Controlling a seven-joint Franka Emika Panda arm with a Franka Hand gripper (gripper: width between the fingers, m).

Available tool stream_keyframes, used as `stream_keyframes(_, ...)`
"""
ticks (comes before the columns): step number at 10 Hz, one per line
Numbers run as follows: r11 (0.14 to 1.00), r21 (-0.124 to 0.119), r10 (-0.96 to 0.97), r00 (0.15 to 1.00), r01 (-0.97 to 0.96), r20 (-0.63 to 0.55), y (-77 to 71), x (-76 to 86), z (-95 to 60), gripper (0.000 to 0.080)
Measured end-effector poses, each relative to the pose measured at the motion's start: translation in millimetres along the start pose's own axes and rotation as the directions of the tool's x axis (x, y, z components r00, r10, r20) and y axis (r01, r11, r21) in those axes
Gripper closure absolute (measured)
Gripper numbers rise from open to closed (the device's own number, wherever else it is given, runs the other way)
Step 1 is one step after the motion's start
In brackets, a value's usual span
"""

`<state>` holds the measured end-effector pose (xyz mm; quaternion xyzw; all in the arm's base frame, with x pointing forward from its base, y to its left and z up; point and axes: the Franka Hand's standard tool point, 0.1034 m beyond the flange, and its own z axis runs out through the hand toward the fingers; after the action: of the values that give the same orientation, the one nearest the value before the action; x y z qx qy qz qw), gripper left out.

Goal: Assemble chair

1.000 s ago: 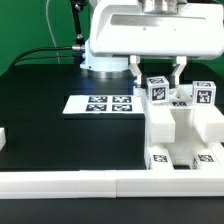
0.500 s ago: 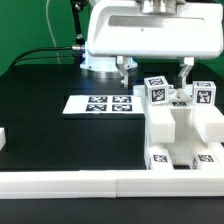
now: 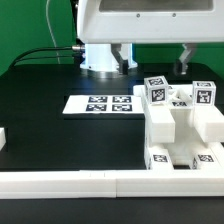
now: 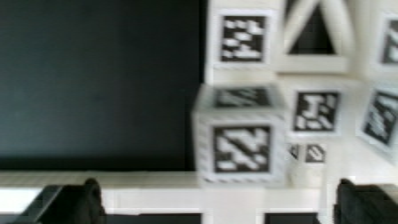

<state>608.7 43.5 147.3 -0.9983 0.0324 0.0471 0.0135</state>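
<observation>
- The gripper [image 3: 152, 56] hangs above the chair [image 3: 180, 125], fingers [image 3: 184, 58] spread wide, holding nothing.
- The chair lies against the white rail [image 3: 80, 180].

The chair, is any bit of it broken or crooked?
No, nothing stands out. The white chair lies by the border rail, no part cracked or fallen. The hand hangs open above it, touching nothing.
</observation>
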Motion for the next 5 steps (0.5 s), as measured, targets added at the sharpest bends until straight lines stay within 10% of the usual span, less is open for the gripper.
stream_keyframes(5, 1.0, 0.012, 0.012, 1.0, -0.012, 0.01, -2.1, -9.0, 19.2, 0.0151)
